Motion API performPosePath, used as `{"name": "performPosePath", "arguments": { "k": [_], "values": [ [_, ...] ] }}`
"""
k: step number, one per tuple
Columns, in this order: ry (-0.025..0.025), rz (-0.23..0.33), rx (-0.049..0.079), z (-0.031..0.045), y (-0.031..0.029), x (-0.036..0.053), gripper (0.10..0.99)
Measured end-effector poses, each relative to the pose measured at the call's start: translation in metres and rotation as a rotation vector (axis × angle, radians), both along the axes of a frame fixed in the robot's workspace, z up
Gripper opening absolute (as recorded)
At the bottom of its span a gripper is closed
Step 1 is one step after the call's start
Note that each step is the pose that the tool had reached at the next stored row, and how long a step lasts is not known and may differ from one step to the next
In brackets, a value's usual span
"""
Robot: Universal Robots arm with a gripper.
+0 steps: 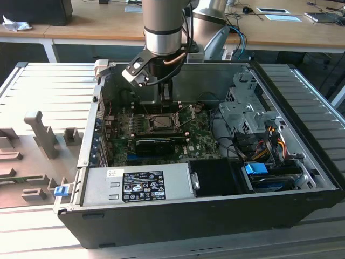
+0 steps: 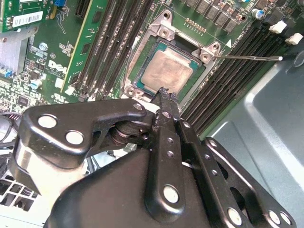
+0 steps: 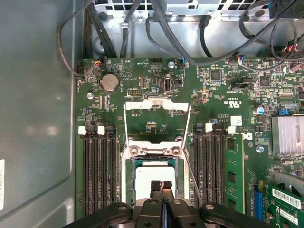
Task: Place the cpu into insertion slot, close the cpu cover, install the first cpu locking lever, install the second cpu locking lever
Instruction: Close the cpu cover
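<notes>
The cpu [image 2: 167,70], a pale silvery square chip, lies flat in the insertion slot [image 2: 134,53] on the green motherboard; it also shows in the first wrist view [image 3: 153,176]. The cpu cover [image 3: 156,103], a thin silvery frame, stands swung open on the slot's far side. Thin wire locking levers [image 3: 188,124] are raised beside it, and one lever [image 2: 247,58] juts out sideways. My gripper [image 2: 164,91] is shut with nothing between its black fingers, its tips just over the cpu's near edge. In the exterior view my gripper [image 1: 166,100] hangs over the slot [image 1: 160,123].
Black memory slots [image 3: 97,166] flank the socket on both sides. A bundle of black cables [image 3: 156,28] crosses the board's far edge. The case wall [image 3: 38,118] rises close by. A power supply [image 1: 143,186] and drive cage [image 1: 245,110] fill the case's other parts.
</notes>
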State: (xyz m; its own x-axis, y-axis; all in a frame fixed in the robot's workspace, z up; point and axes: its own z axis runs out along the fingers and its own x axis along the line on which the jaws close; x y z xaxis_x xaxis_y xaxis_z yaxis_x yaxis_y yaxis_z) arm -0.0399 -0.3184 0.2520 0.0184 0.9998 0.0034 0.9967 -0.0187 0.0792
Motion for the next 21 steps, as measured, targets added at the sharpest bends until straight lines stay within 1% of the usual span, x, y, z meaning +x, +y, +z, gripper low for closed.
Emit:
{"name": "performPosePath", "arguments": {
  "k": [13, 17, 19, 21],
  "values": [
    [0.0001, 0.0, 0.0, 0.0057, 0.0, 0.0004, 0.106],
    [0.0001, 0.0, 0.0, 0.0112, 0.0, 0.0009, 0.106],
    [0.0001, 0.0, 0.0, 0.0125, 0.0, 0.0011, 0.106],
    [0.0, 0.0, 0.0, 0.0133, 0.0, 0.0043, 0.106]
  ]
}}
